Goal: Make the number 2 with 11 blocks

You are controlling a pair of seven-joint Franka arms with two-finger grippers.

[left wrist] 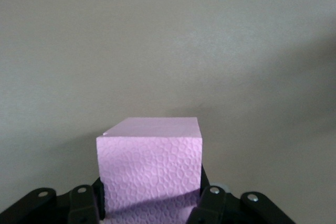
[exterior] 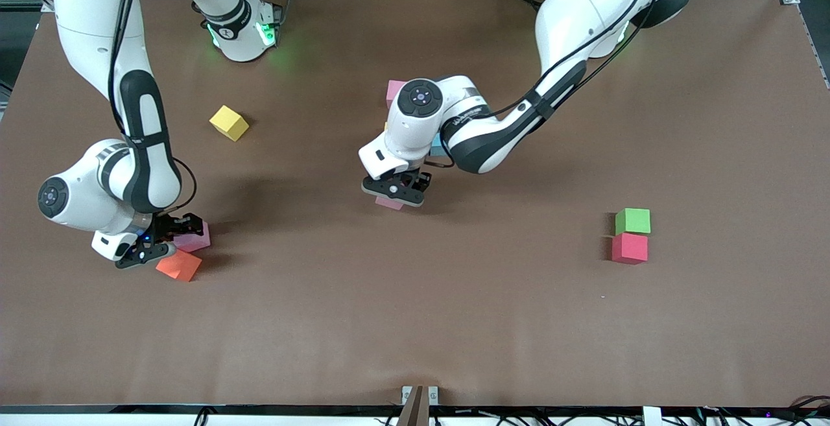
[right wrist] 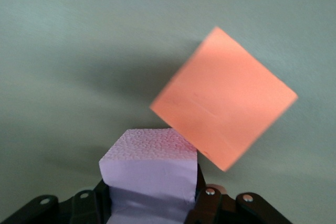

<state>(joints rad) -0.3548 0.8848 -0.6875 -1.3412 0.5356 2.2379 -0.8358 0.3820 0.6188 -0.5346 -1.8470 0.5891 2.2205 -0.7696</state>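
Blocks, count in sight: 7 cubes on or above the brown table (exterior: 493,322), 6 of them task colours. Clock bearings: 12 o'clock points to the robot bases, 6 o'clock to the front camera, 3 o'clock to the left arm's end.

1. pink block 1 (exterior: 390,203) (left wrist: 152,166): at table centre, under the left gripper (exterior: 397,194), whose fingers (left wrist: 212,203) are clamped on its 2 sides. Whether it rests on the surface cannot be told.
2. pink block 2 (exterior: 192,239) (right wrist: 149,174): at 9 o'clock on the table, toward the right arm's end. The right gripper (exterior: 174,234) is low at the table there, its fingers (right wrist: 207,203) pressed against both sides of this block.
3. orange block (exterior: 179,264) (right wrist: 226,103): at 7 o'clock of pink block 2, just beside it, turned diagonally to the table edge.
4. yellow block (exterior: 229,122): alone at 10 o'clock from table centre, well apart from the others.
5. pink block 3 (exterior: 393,91): at 12 o'clock of pink block 1, partly hidden by the left arm's wrist.
6. red block (exterior: 629,248): at 3 o'clock on the table, toward the left arm's end.
7. green cube (exterior: 633,221): at 12 o'clock of the red block, just beside it.

A sliver of pale blue shows under the left arm's wrist; what it is cannot be told.
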